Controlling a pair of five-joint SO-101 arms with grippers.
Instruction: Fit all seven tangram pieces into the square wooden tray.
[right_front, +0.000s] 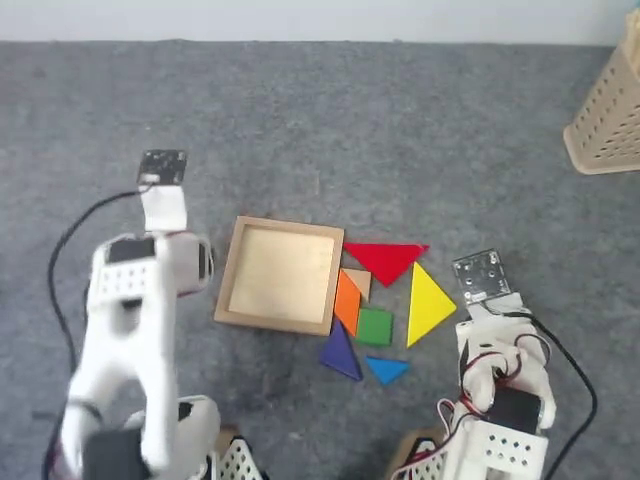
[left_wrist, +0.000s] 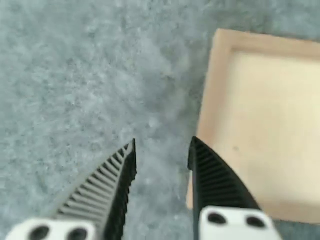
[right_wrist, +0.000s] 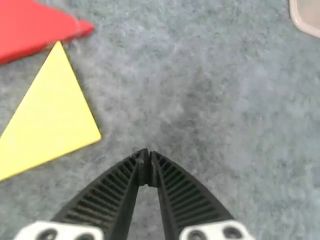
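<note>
The square wooden tray (right_front: 229, 290) lies on the grey carpet with nothing in it. Right of it lie the tangram pieces: red triangle (right_front: 385, 260), yellow triangle (right_front: 427, 303), orange parallelogram (right_front: 347, 300), tan piece (right_front: 358, 281), green square (right_front: 374, 326), purple triangle (right_front: 341, 352) and blue triangle (right_front: 387, 369). My left gripper (left_wrist: 163, 143) hangs open over the carpet just outside the tray's (left_wrist: 210, 100) left rim, holding nothing. My right gripper (right_wrist: 146, 152) is shut and holds nothing, on the carpet to the right of the yellow triangle (right_wrist: 45, 115) and red triangle (right_wrist: 30, 27).
A beige perforated basket (right_front: 610, 110) stands at the far right edge, and its pale corner (right_wrist: 307, 17) appears in the right wrist view. Bare carpet stretches behind the tray and to its left. Black cables trail from both arms.
</note>
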